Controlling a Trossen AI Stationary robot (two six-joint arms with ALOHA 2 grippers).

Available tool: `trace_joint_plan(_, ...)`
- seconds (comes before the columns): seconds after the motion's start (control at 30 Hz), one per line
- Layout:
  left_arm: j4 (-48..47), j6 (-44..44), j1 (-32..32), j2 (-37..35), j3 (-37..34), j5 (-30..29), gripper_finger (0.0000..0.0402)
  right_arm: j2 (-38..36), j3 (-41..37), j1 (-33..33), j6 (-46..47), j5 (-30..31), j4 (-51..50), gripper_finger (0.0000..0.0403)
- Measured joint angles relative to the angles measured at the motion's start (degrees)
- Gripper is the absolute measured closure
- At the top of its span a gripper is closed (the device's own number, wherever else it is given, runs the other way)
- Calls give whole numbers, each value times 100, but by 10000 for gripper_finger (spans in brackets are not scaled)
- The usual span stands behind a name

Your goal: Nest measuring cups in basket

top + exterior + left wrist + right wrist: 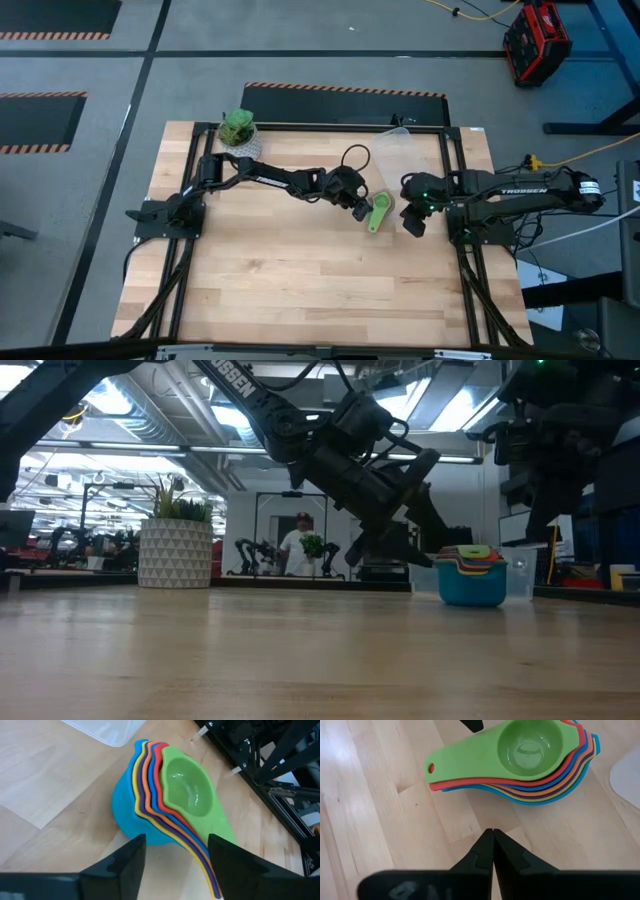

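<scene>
While the nested stack of bright plastic measuring cups point(378, 212) sat on the pale wooden tabletop point(300, 280), the left end effector point(361, 209) hovered just beside it with its two dark fingers point(122, 862) spread apart and released. In the left wrist view the stack point(167, 800) lay just ahead of those fingers, and its flat handles fanned back into the gap between them; whether either finger touched a handle could not be told. The green cup was innermost on top, with red, orange, yellow and blue rims layered beneath it and a large blue cup outermost.

The right end effector point(413, 222) rested on the other side of the stack, near it but apart, its fingers point(482, 851) clenched together on nothing. From the right wrist view the cups point(520, 757) lay ahead of the closed fingertips, with bare wood between them and the green handle pointing sideways.

Beyond the stack, toward the far edge of the tabletop, stood the clear, nearly colourless plastic basket with rounded corners point(410, 152); the cups were outside it, on the wood in front of it. In the low view the stack point(472, 574) stood upright under the left arm. A green plant in a white patterned pot point(239, 130) stood at the far left corner, well apart.
</scene>
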Motion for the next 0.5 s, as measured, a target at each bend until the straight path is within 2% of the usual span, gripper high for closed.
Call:
trace_joint_plan(0.23, 0, -14, 5, 0, 0, 21, 139, 0, 0, 0, -104, 9, 0, 391)
trace_joint_plan(0.5, 162, -390, 269, -34, -2, 851, 131, 2, 0, 0, -104, 7, -3, 391)
